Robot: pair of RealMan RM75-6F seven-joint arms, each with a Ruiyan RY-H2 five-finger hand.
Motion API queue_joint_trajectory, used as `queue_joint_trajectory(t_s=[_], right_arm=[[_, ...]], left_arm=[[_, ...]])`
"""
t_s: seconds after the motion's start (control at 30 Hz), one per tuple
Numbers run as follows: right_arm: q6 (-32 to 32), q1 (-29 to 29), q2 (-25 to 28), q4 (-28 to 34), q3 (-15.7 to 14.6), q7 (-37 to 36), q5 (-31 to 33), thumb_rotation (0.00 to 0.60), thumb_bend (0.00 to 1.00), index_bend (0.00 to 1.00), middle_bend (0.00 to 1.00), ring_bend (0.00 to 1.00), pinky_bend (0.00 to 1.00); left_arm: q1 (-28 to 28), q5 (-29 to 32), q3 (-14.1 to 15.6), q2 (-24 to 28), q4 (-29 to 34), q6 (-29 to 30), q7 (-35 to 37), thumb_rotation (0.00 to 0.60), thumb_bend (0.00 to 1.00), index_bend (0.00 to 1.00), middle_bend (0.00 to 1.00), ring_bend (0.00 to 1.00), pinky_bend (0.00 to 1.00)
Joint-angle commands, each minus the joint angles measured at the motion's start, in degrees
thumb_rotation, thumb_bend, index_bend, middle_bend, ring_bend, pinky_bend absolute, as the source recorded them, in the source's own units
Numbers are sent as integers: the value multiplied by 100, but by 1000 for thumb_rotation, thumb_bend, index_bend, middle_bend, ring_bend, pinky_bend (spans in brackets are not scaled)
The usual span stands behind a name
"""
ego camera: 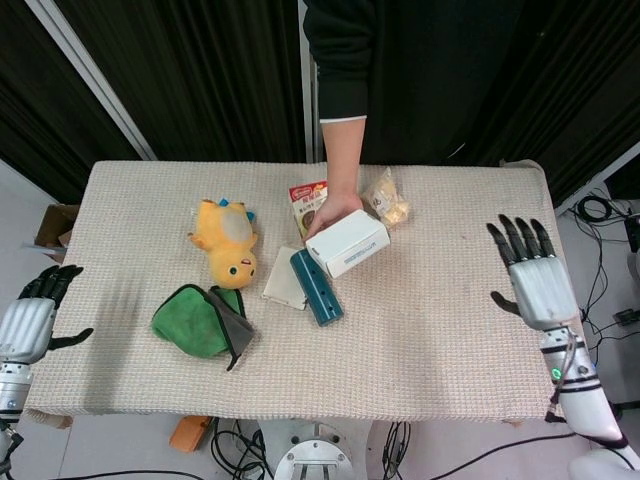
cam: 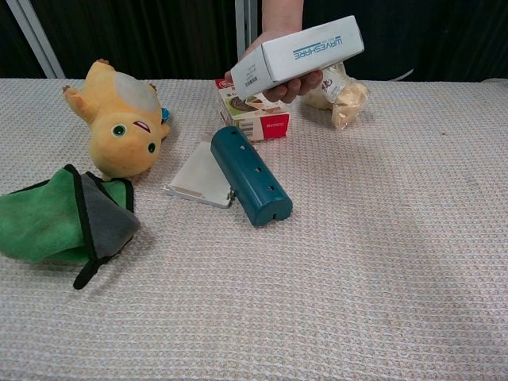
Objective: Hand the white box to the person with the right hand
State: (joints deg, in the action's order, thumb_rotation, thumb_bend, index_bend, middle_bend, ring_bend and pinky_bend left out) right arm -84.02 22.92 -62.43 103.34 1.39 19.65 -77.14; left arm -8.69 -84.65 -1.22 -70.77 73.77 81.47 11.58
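The white box [ego camera: 349, 243] [cam: 298, 53] is held above the table in the person's hand [ego camera: 328, 212] [cam: 295, 83], tilted with one end raised. My right hand [ego camera: 531, 275] hangs at the table's right edge, fingers spread, holding nothing, well away from the box. My left hand [ego camera: 28, 318] stays off the left edge of the table, fingers apart and empty. Neither hand shows in the chest view.
A teal cylinder [ego camera: 316, 287] lies on a flat white card [ego camera: 283, 283] mid-table. A yellow plush toy [ego camera: 229, 241], a green cloth [ego camera: 196, 319], a red snack box [ego camera: 305, 200] and a bagged snack [ego camera: 387, 200] lie around it.
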Motion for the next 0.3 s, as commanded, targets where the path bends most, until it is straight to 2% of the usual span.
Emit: queue_joint_trajectory(t_s=[0.03, 0.17, 0.3], right_arm=[[-952, -1098, -674, -1242, -511, -940, -212, 600, 6, 0, 0, 0, 0], [-960, -1414, -1189, -2027, -576, -1617, -326, 600, 6, 0, 0, 0, 0], [-746, -1443, -1484, -2427, -582, -1657, -454, 600, 7, 0, 0, 0, 0]], left_arm=[[188, 19, -58, -75, 2, 352, -298, 600, 91, 136, 118, 76, 197], [381, 21, -61, -227, -123, 659, -420, 600, 91, 135, 110, 76, 193], [502, 1, -12, -254, -134, 761, -474, 600, 90, 134, 105, 76, 190]])
